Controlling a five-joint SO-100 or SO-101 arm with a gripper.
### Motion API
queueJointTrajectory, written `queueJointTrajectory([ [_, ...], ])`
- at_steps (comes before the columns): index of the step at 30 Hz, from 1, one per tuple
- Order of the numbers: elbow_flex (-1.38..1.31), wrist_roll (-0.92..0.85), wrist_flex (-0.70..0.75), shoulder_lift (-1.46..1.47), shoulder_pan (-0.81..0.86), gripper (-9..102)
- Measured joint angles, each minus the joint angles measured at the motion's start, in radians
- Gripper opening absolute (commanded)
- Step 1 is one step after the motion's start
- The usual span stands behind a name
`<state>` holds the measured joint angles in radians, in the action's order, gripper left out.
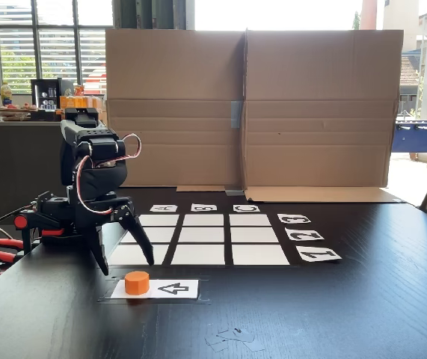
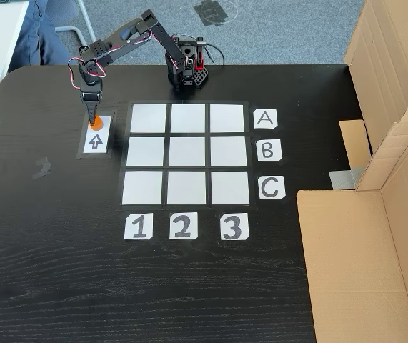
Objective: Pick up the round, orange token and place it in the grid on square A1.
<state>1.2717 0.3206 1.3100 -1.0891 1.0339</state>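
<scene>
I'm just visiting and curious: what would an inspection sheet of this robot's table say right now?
Surface: dark wood-grain table.
Job's things: orange token on the arrow card; the grid has all nine cells bare, including square A1.
Clutter: small clear scraps near the front edge.
Grippers: gripper points down, jaws open, behind the token in a fixed view.
Cables: red and white wires loop along the arm.
Surroundings: cardboard screen, windows behind.

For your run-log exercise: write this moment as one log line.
phase: approach | hand: open, above token | token: on arrow card | square A1: unfilled
</scene>
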Motion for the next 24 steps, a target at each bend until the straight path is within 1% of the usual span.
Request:
queueJointTrajectory([
  [8,-0.038,0.000,-0.015,0.071,-0.009,32],
  [24,-0.038,0.000,-0.037,0.094,-0.037,32],
])
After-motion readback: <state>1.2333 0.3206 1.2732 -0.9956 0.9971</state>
